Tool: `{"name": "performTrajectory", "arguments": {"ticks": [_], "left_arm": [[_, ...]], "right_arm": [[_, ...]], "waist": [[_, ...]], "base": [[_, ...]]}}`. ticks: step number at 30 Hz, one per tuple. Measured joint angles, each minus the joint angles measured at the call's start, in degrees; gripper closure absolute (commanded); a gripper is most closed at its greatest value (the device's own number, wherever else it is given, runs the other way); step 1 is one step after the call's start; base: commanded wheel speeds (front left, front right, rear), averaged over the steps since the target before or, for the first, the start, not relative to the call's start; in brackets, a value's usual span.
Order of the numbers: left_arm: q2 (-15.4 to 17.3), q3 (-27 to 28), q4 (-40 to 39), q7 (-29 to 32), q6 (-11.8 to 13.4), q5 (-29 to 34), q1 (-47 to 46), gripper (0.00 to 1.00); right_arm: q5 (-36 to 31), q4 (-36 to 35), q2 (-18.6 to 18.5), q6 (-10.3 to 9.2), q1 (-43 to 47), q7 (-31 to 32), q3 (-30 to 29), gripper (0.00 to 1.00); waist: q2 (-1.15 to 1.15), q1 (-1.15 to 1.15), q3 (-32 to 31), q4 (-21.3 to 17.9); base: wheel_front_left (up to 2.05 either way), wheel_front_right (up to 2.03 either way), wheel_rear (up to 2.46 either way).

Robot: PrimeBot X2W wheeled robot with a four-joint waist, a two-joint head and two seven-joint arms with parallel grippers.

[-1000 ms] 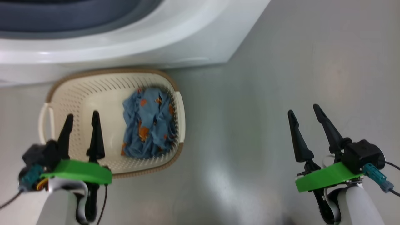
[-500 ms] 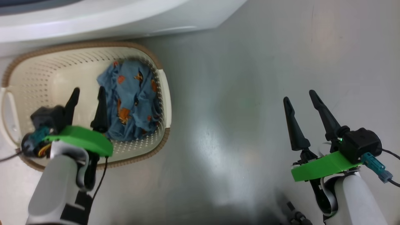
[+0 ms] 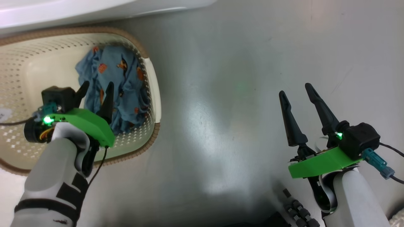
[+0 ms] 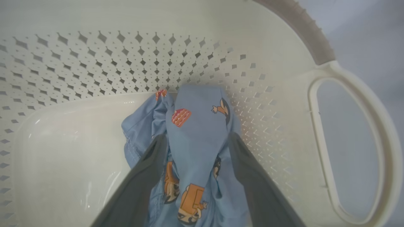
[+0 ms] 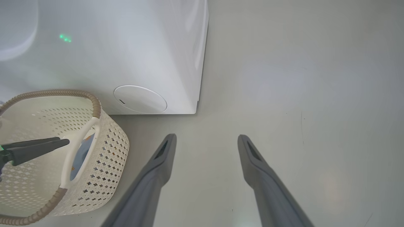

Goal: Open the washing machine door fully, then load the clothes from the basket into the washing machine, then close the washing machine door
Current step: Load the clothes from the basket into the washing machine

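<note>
Light-blue clothes (image 3: 123, 78) printed with orange-brown cartoon animals are now lying between the left pincer's (image 3: 98, 85) spread fingers.

A second ago that pincer was over bare basket bottom; it is now straddling the heap at the right end of the small cream-white perforated plastic basket (image 3: 154, 91), released and grasping nothing, so a pick-up is looking close. The right pincer (image 3: 294, 89) is hanging released, well right of the basket. Showing: one basket, one heap (pieces uncountable), one big white washing machine (image 5: 126, 47) just behind the basket, two pincers.
</note>
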Motion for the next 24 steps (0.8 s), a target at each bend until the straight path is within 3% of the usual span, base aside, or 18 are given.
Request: {"name": "performTrajectory", "arguments": {"ticks": [12, 24], "left_arm": [[2.3, -9.3, 5.8, 2.5, 0.0, -5.5, -5.5, 0.00], [3.1, -13.9, 11.1, 5.8, 0.0, -9.9, -10.6, 0.00]], "right_arm": [[1.0, -0.3, 0.0, 0.00, 0.0, 0.0, 0.4, 0.00], [1.4, -0.3, 0.0, 0.00, 0.1, 0.0, 0.9, 0.00]], "waist": [[0.00, 0.00, 3.3, -1.5], [0.00, 0.00, 4.4, -3.0]], "base": [[0.00, 0.00, 0.00], [0.00, 0.00, 0.00]]}}
